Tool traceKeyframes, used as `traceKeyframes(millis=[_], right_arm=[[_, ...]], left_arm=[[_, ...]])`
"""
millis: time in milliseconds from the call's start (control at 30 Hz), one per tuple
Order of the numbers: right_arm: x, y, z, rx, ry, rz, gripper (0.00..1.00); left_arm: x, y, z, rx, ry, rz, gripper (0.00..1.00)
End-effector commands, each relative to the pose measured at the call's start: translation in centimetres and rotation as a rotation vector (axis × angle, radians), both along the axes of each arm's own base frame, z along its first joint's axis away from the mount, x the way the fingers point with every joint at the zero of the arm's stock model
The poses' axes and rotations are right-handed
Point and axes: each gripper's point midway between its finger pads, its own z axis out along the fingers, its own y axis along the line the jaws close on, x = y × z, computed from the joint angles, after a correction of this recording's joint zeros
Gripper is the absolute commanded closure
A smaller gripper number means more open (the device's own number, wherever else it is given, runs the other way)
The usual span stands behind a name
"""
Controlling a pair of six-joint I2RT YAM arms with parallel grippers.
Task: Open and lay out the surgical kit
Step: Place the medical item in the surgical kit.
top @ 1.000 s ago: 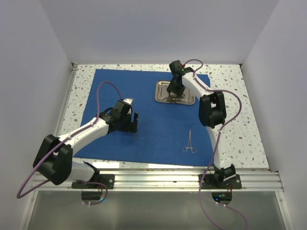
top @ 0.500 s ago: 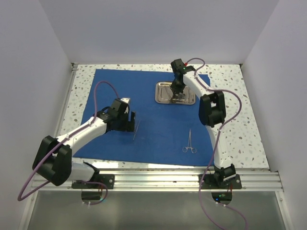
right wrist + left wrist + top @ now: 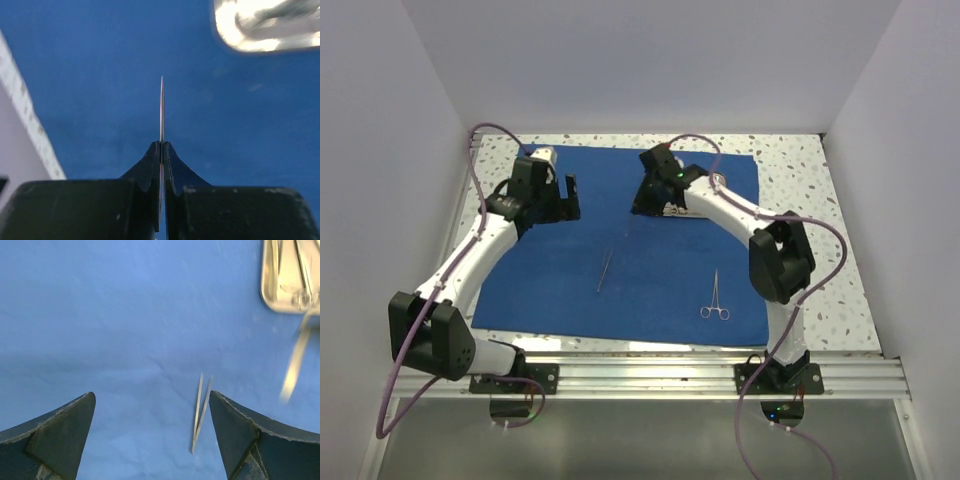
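Here the speckled bench [image 3: 800,170] is the largest thing. Most of it is covered by the royal-blue cloth [image 3: 660,285], spread flat from near the far edge almost to the near edge. Bare bench shows along the left and right edges.

The left arm [image 3: 470,255] reaches toward the far-left corner, over the far-left part of the cloth. The left jaws stand wide apart with nothing between them, above the cloth.

The right arm [image 3: 730,205] bends across from the right side to the middle of the far edge. The right jaws are pressed together on a thin silver instrument [image 3: 161,110]. From the wrist it is seen edge-on, its tip pointing out beyond the fingertips above the cloth. What kind of instrument it is I cannot tell.

The steel tray [image 3: 286,294] sits on the cloth by the middle of the far edge. From above it is mostly hidden under the right arm. The wrist views show shiny pieces lying in it, too blurred to name.

The ring-handled forceps [image 3: 715,300] lie on the cloth toward the near-right corner, rings toward the near edge. The tweezers [image 3: 605,271] lie on the cloth near its middle, well apart from the forceps.
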Motion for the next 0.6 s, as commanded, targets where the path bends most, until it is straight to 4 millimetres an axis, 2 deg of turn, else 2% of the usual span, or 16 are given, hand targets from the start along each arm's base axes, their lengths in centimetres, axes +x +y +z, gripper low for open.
traceKeyframes(millis=[0,67,100,133,333,367,467,500,567], right_arm=[[-3.1,6.1,-0.1,0.177,0.016,0.066,1.00],[-5.1,8.2,-1.3,0.166,0.047,0.116,1.00],[-5.8,8.8,-2.4,0.153,0.068,0.135,1.00],[-6.6,9.8,-2.7,0.141,0.068,0.159,1.00],[-8.6,11.2,-5.1,0.095,0.106,0.205,1.00],[-9.0,11.2,-5.4,0.086,0.119,0.210,0.97],[-9.6,10.6,-5.2,0.058,0.137,0.200,0.51],[-9.6,10.3,-4.9,0.049,0.135,0.192,0.31],[-9.2,9.1,-2.9,0.018,0.094,0.168,0.16]], left_arm=[[1.5,2.5,1.8,0.030,-0.023,0.047,0.00],[2.2,4.1,2.8,0.018,-0.043,0.091,0.00],[2.4,4.5,2.8,0.016,-0.038,0.104,0.00],[2.5,5.1,2.8,0.014,-0.031,0.121,0.00],[2.8,6.6,3.4,0.011,-0.039,0.178,0.00],[2.8,6.6,3.5,0.010,-0.040,0.179,0.00],[3.0,6.8,3.6,0.005,-0.043,0.180,0.00],[3.0,6.7,3.6,0.003,-0.042,0.178,0.00],[3.0,6.6,3.5,-0.004,-0.041,0.175,0.00]])
